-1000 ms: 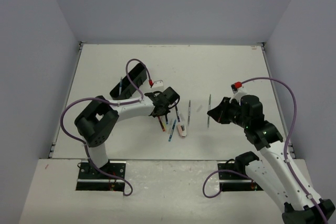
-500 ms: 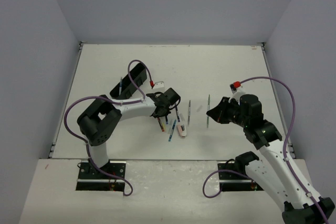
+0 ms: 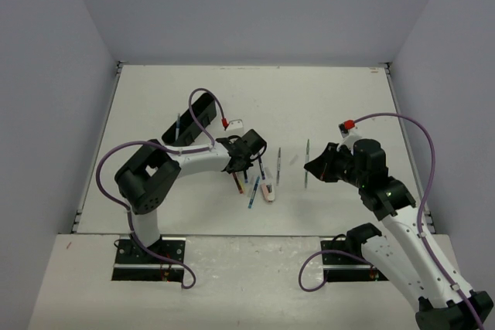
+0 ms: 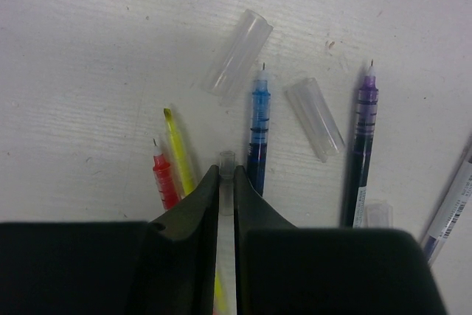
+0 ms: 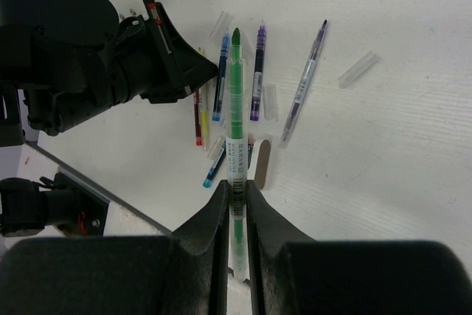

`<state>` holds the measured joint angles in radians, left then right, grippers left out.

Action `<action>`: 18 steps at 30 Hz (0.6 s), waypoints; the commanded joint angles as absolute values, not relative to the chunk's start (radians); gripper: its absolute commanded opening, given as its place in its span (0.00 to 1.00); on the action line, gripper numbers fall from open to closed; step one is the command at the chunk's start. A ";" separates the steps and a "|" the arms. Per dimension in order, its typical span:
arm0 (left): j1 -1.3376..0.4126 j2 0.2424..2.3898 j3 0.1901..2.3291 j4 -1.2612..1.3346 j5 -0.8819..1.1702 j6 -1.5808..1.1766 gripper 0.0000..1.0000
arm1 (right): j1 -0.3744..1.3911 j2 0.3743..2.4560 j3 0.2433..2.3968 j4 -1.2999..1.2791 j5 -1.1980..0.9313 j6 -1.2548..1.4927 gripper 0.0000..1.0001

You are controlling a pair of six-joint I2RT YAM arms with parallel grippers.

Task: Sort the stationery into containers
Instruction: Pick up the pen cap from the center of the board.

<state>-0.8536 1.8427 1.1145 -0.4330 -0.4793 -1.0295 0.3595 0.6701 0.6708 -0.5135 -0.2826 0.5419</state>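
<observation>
The tray (image 3: 203,106) lies behind and left of the pens (image 3: 253,191), eraser (image 3: 267,190) beside them.

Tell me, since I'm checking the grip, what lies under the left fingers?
A clear cap is pinched between the left fingers; the yellow pen and red pen run beneath them, their lower ends covered.

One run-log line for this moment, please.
left claw: shut on clear cap | right claw: shut on green pen | blue pen, purple pen: loose on table
</observation>
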 commanded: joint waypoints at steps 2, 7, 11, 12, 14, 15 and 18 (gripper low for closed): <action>-0.862 1.782 1.106 -0.424 -0.482 -1.014 0.00 | 0.357 0.645 0.687 -0.483 -0.357 0.543 0.00; -0.862 1.662 1.112 -0.430 -0.523 -0.962 0.00 | 0.357 0.628 0.644 -0.377 -0.467 0.561 0.00; -0.863 1.510 1.099 -0.330 -0.478 -0.800 0.00 | 0.385 0.696 0.584 -0.187 -0.616 0.618 0.00; -0.862 1.472 1.089 -0.284 -0.440 -0.745 0.00 | 0.394 0.707 0.578 -0.164 -0.626 0.632 0.00; -0.862 1.369 1.051 -0.171 -0.364 -0.646 0.00 | 0.481 0.752 0.579 -0.097 -0.590 0.648 0.00; -0.862 1.320 1.030 -0.127 -0.312 -0.620 0.00 | 0.547 0.771 0.585 -0.070 -0.546 0.654 0.00; -0.863 1.166 0.926 0.067 -0.215 -0.571 0.00 | 0.689 0.809 0.576 0.065 -0.443 0.685 0.00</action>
